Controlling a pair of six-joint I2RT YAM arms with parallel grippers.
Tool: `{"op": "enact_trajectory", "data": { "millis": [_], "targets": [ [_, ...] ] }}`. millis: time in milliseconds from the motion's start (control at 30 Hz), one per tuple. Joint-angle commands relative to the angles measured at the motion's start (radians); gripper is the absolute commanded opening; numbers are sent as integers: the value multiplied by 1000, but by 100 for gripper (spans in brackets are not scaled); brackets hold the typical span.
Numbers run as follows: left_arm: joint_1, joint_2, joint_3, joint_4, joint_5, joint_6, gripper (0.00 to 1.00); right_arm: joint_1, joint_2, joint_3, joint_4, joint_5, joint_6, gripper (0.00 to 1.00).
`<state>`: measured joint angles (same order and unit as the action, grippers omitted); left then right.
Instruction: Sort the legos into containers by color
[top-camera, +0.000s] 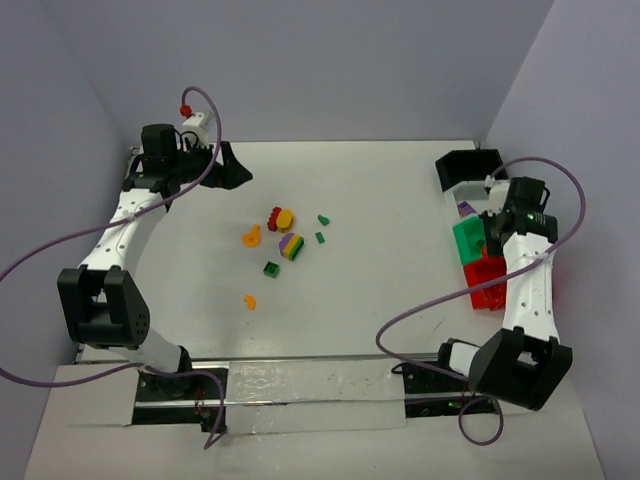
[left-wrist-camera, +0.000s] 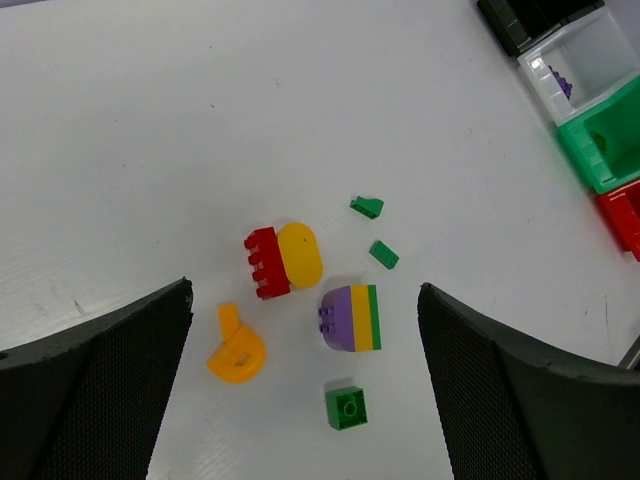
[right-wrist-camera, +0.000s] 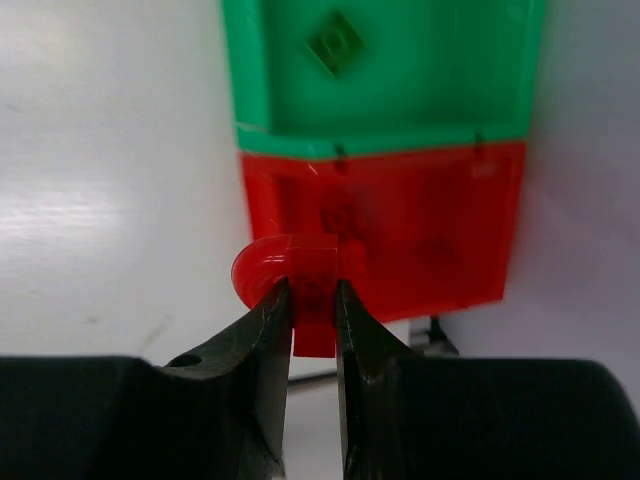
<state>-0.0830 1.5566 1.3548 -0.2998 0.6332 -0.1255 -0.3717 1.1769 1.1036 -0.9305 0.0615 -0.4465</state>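
Observation:
My right gripper (right-wrist-camera: 313, 300) is shut on a red lego (right-wrist-camera: 312, 262) with a rounded end, held above the red container (right-wrist-camera: 430, 230). The green container (right-wrist-camera: 400, 90) beyond it holds a green brick (right-wrist-camera: 335, 40). Loose legos lie mid-table: a red-and-yellow piece (left-wrist-camera: 283, 260), a purple-yellow-green block (left-wrist-camera: 352, 318), a green square brick (left-wrist-camera: 346, 408), an orange piece (left-wrist-camera: 237, 350) and two small green bits (left-wrist-camera: 367, 207) (left-wrist-camera: 384, 254). My left gripper (left-wrist-camera: 305, 288) hangs open above them at the far left (top-camera: 228, 170), holding nothing.
The containers stand in a row at the right edge: black (top-camera: 460, 165), white (top-camera: 472, 200) with a purple piece inside (left-wrist-camera: 562, 85), green (top-camera: 466, 240), red (top-camera: 487, 288). Another small orange piece (top-camera: 249, 300) lies nearer the arm bases. Walls close in the left, back and right.

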Motion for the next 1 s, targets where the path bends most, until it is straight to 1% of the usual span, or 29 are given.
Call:
{"op": "enact_trajectory", "data": {
  "millis": [0, 33, 100, 233, 333, 433, 567, 600, 633, 667, 767, 833, 967],
  "targets": [
    [-20, 0, 41, 5, 6, 10, 99, -129, 8, -41, 8, 81, -129, 3],
    [-24, 2, 44, -2, 5, 13, 99, -175, 10, -54, 31, 81, -157, 3],
    [-27, 6, 52, -12, 5, 17, 99, -216, 35, -69, 62, 82, -177, 3],
    [-29, 2, 58, -15, -1, 16, 99, -259, 76, -83, 101, 72, -206, 5],
    [-31, 1, 62, -22, -9, 17, 99, -259, 102, -74, 124, 73, -208, 13],
    [-32, -4, 58, -21, -16, 17, 99, -259, 140, -46, 143, 78, -212, 27],
    [-32, -9, 45, -17, -20, 16, 99, -259, 178, 14, 143, 61, -198, 32],
    [-32, -10, 43, -21, -23, 17, 99, -258, 200, 39, 127, 51, -188, 36],
    [-32, -10, 43, -22, -25, 18, 99, -256, 211, 51, 119, 43, -184, 38],
    [-32, -13, 41, -22, -28, 21, 99, -251, 217, 65, 108, 35, -180, 40],
    [-32, -20, 33, -18, -33, 27, 99, -222, 223, 87, 80, 25, -174, 48],
    [-32, -23, 30, -18, -33, 29, 99, -171, 204, 90, 65, 27, -165, 53],
    [-32, -28, 23, -13, -33, 25, 99, -37, 181, 117, 37, 29, -115, 51]
  ]
}}
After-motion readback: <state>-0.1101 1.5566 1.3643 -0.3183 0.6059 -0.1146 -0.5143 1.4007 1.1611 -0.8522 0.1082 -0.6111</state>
